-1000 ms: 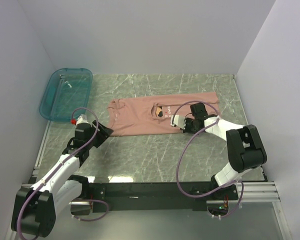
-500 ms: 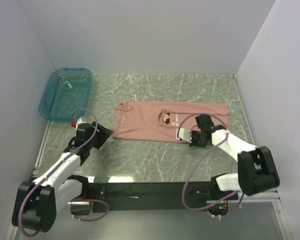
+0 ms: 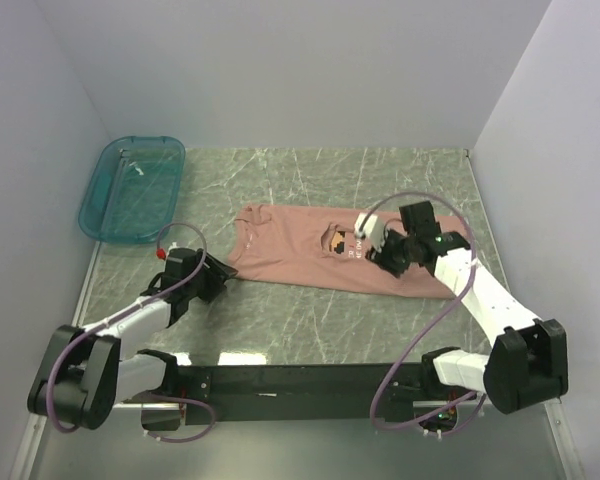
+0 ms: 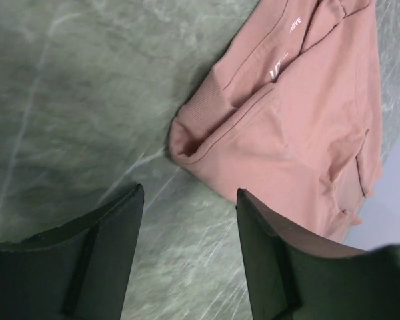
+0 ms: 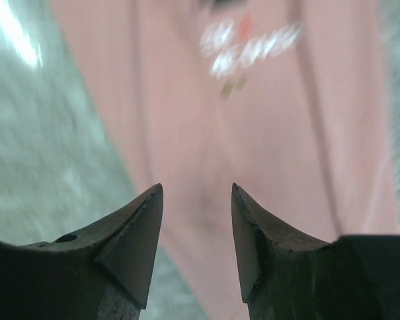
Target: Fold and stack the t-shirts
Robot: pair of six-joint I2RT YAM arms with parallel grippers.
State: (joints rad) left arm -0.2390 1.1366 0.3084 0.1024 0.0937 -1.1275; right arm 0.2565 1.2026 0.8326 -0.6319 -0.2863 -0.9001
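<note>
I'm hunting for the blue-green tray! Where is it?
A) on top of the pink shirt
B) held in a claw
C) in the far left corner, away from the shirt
C: the teal tray sits in the far left corner, apart from the pink shirt.

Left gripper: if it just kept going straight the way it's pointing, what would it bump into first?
Probably the pink t-shirt: its bunched corner lies straight ahead of the open left gripper, with only bare table between. Height is hard to judge, so it might skim over the cloth.
</note>
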